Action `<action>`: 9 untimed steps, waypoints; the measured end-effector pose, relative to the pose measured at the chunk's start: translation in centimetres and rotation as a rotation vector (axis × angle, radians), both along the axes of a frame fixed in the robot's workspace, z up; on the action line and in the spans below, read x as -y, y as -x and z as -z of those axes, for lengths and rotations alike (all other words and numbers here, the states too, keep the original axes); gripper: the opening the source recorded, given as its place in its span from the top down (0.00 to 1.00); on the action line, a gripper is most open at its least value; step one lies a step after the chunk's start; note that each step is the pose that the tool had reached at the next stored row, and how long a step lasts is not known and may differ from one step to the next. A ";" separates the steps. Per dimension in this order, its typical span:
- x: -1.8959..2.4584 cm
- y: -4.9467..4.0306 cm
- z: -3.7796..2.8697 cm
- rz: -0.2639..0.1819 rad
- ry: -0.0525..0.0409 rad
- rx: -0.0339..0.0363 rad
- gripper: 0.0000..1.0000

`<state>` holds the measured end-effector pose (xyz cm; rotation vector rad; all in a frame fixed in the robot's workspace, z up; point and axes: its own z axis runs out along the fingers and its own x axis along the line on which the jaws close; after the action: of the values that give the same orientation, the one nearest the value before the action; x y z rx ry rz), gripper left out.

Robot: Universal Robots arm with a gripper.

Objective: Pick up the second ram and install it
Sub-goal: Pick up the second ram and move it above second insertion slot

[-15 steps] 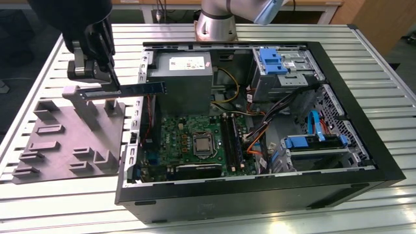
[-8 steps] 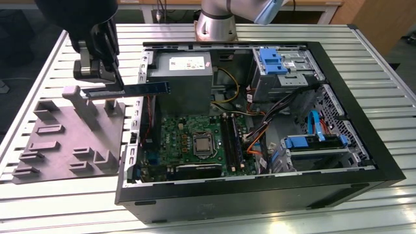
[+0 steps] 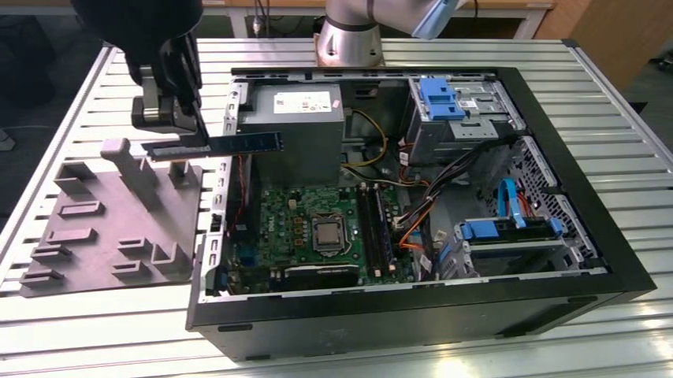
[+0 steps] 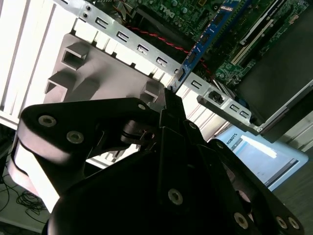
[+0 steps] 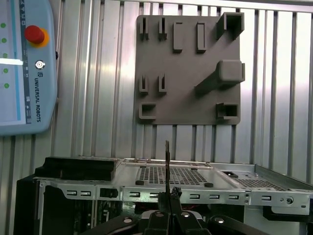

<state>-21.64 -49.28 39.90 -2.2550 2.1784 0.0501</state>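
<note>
Holding second ram point(image 3: 248, 142) in hand point(image 3: 175, 146) | case point(image 3: 421, 305) holds motherboard point(image 3: 299, 214)

The table point(image 3: 105, 339) is ribbed bright metal, the holder plate point(image 3: 105, 236) matt grey plastic, the second ram point(image 3: 252, 142) smooth blue board.

I work over a slatted aluminium bench point(image 3: 94, 331). In the exterior view my base point(image 3: 347, 39) stands at its far edge. An open black computer case point(image 3: 421, 311) lies on its side across most of the bench, close to the near edge. Just beside it, toward the edge at the exterior view's left, lies a flat grey holder plate point(image 3: 105, 236) with raised blocks. In the first wrist view a teach pendant point(image 5: 24, 73) lies on the slats, apart from the plate.
</note>
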 end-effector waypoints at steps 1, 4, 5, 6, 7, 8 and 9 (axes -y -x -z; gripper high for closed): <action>0.00 -0.14 0.00 0.000 0.0000 0.0000 0.89; 0.00 -0.60 0.00 0.000 0.0000 0.0000 0.89; 0.00 -0.75 0.01 0.000 0.0000 0.0000 0.89; 0.00 -0.90 0.01 0.000 -0.0001 0.0000 0.89; -0.01 -1.06 0.01 0.000 0.0000 0.0000 0.89; -0.01 -1.23 0.01 0.000 0.0000 0.0000 0.89; -0.02 -1.40 0.02 0.000 0.0000 0.0000 0.89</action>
<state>-20.25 -49.27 39.88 -2.2550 2.1784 0.0502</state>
